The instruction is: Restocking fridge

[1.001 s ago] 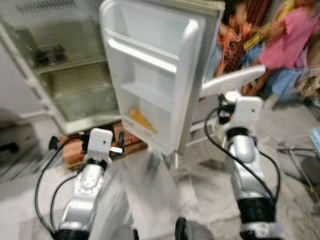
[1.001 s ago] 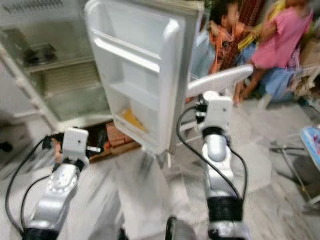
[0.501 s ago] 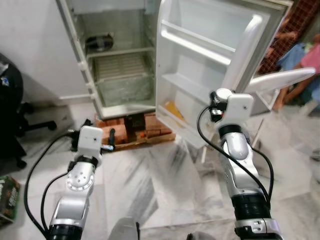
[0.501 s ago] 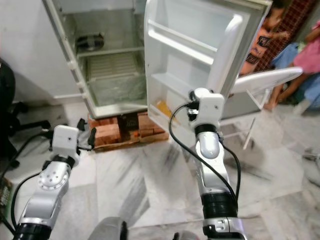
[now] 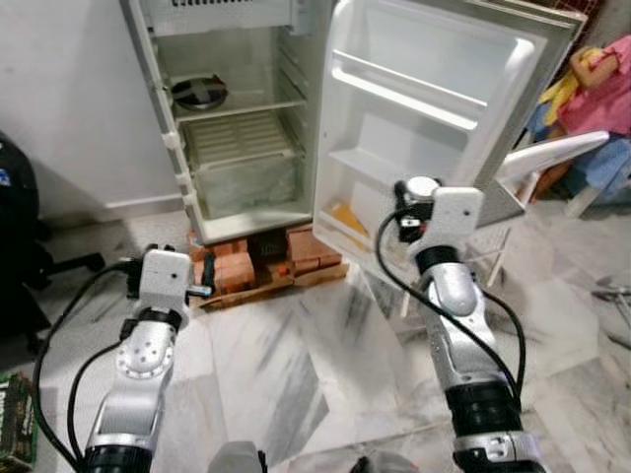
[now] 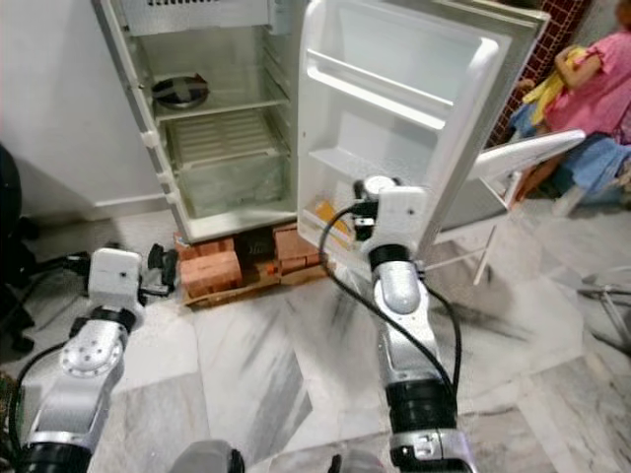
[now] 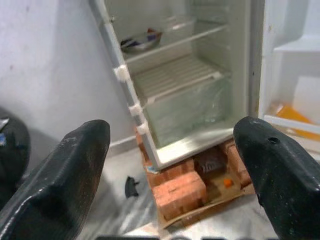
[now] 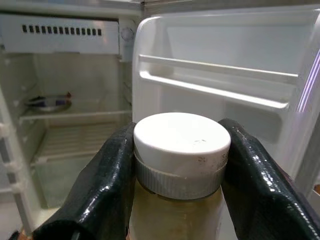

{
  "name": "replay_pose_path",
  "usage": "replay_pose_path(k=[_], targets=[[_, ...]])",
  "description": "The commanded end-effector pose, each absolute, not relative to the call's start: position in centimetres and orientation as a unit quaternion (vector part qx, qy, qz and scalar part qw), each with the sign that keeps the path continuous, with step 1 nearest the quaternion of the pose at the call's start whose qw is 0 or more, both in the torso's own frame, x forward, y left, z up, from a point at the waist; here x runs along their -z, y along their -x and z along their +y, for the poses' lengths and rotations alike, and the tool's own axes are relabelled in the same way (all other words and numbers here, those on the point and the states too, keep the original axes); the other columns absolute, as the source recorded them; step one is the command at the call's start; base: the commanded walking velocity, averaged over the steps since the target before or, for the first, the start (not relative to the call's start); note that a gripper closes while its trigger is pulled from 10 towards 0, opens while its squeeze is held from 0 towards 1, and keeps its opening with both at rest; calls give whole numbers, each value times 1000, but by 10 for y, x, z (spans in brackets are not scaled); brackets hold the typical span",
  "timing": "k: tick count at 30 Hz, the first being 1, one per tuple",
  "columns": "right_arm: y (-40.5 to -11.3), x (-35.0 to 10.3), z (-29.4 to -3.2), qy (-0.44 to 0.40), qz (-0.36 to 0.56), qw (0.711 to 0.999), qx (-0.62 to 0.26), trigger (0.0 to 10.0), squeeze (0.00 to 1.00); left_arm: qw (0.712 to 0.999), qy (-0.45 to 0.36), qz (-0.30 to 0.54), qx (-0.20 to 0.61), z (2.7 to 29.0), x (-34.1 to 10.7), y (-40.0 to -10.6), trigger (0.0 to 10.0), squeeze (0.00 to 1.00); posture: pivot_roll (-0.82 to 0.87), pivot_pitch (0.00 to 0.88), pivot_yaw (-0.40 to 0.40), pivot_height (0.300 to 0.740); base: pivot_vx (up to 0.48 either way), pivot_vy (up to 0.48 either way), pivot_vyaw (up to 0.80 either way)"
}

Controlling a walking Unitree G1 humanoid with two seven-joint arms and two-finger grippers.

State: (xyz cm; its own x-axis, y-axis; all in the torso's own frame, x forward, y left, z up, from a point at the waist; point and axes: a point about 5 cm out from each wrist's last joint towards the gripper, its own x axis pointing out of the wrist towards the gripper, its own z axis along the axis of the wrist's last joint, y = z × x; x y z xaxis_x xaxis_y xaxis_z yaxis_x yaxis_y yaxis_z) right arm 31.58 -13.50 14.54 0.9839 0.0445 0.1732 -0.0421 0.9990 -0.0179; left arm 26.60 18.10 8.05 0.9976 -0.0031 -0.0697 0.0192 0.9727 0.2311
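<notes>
A white fridge (image 5: 237, 118) stands open on bricks, its door (image 5: 424, 108) swung out to the right. My right gripper (image 8: 177, 155) is shut on a jar (image 8: 176, 150) with a white lid and yellowish contents, held upright in front of the door's inner shelves (image 8: 215, 90). The right arm (image 5: 449, 286) reaches up toward the door. My left gripper (image 7: 170, 165) is open with nothing between its fingers, low before the fridge's left side. A metal bowl (image 5: 200, 93) sits on the upper shelf. Below it is a clear drawer (image 5: 246, 182).
An orange packet (image 5: 345, 217) lies in the door's bottom shelf. Red bricks (image 5: 266, 268) prop the fridge. A person in pink (image 5: 601, 79) and a white chair (image 5: 552, 158) are at the right. A black office chair (image 5: 20, 236) stands left.
The whole view has swung and steadied, so the fridge now sits centred and sharp. The right gripper still holds the jar; the left stays open.
</notes>
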Motion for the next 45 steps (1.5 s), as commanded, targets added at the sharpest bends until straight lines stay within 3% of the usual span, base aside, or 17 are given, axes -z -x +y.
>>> replay_pose_path(k=[1,17,28,32,45], targets=[[-317,-153,-140,5,-101,995,-15,10000,0,993,-116,27,21,173,-82,-267,10000,0,103,68,-28,740,428,0,0],[-319,-154,-134,1,-104,994,-33,10000,0,991,-124,36,25,171,-78,-268,10000,0,106,64,-33,740,475,0,0],[-318,-153,-134,0,-102,994,-35,10000,0,991,-117,55,29,169,-74,-268,10000,0,107,69,-31,740,360,-311,0],[-319,-153,-133,-1,-102,994,-35,10000,0,994,-78,64,30,165,-72,-268,10000,0,107,69,-30,740,275,-97,0],[-319,-151,-131,-1,-98,994,-39,10000,0,994,-93,50,40,162,-75,-267,10000,0,109,69,-34,740,0,-21,0]])
